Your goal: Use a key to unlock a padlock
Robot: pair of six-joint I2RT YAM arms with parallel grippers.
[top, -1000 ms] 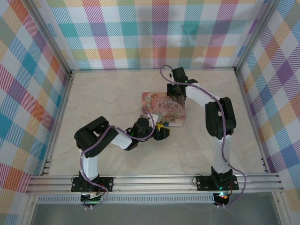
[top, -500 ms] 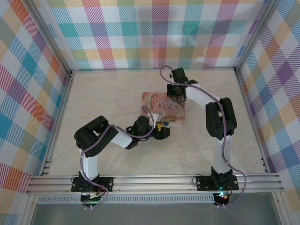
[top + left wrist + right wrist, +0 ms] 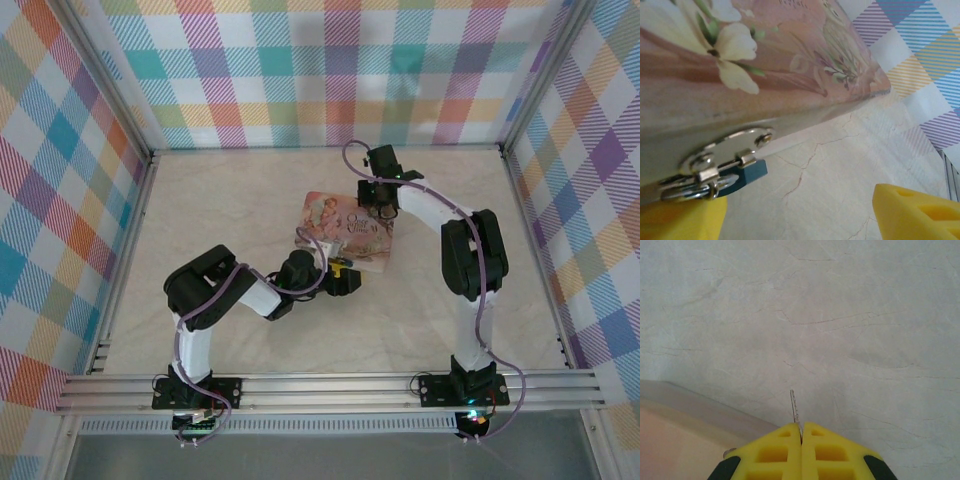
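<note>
The small blue padlock (image 3: 746, 173) hangs by its silvery shackle from the metal hasp (image 3: 722, 150) on the side of the pink floral tin (image 3: 755, 65). My left gripper (image 3: 800, 216) is open. One yellow finger (image 3: 682, 220) sits just under the padlock and the other (image 3: 915, 212) is far off to the right, so nothing is gripped. In the top view the left gripper (image 3: 343, 277) is at the tin's (image 3: 350, 228) near edge. My right gripper (image 3: 801, 428) is shut on the key (image 3: 795, 407), whose thin blade sticks out over the table, at the tin's far right corner (image 3: 378, 205).
The tin lies mid-table on the pale marbled tabletop (image 3: 250, 190). Plaid walls (image 3: 330, 70) close in the back and both sides. A tin edge (image 3: 695, 405) lies to the left below the right gripper. Open tabletop lies left and right of the tin.
My left gripper's jaws have spread wider and its wrist has drawn back a little to the left. The tin has shifted slightly. The right arm holds its place with the key.
</note>
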